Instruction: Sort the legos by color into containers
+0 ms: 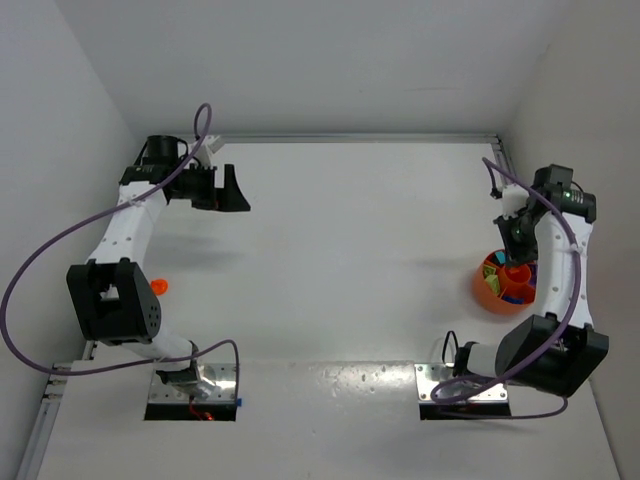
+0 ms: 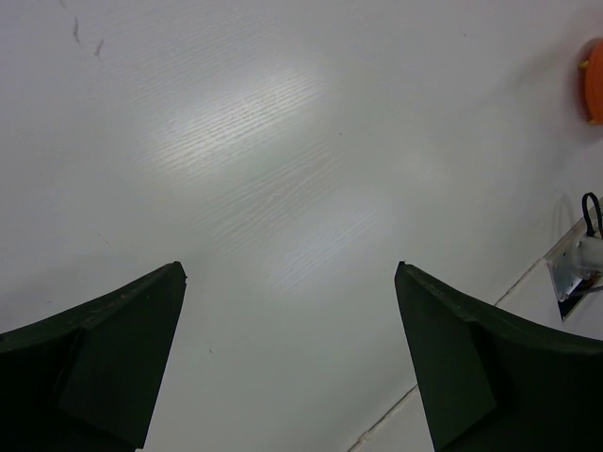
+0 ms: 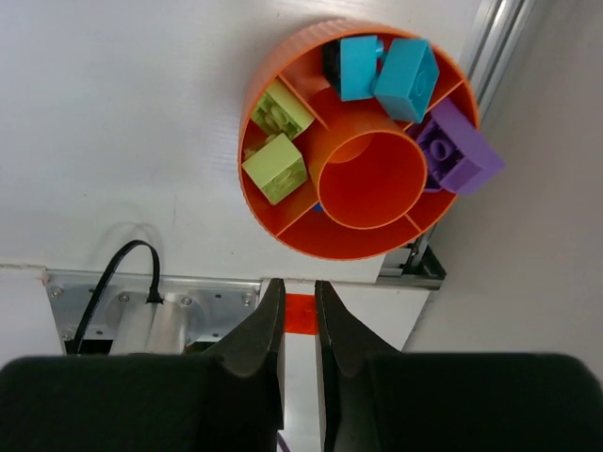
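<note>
I'm looking down on a white table (image 1: 340, 250) boxed in by plain white walls: a back wall (image 1: 330, 60), a left wall (image 1: 50, 130) and a right wall (image 1: 590, 110). A thin aluminium rail (image 1: 350, 138) runs along the table's far edge where it meets the back wall. A straight seam (image 1: 330, 361) crosses the tabletop near my end. Up close the surface shows a faint wood grain, with soft bright glare patches (image 2: 245, 104) from overhead light. Shadows are pale and blurred.
</note>
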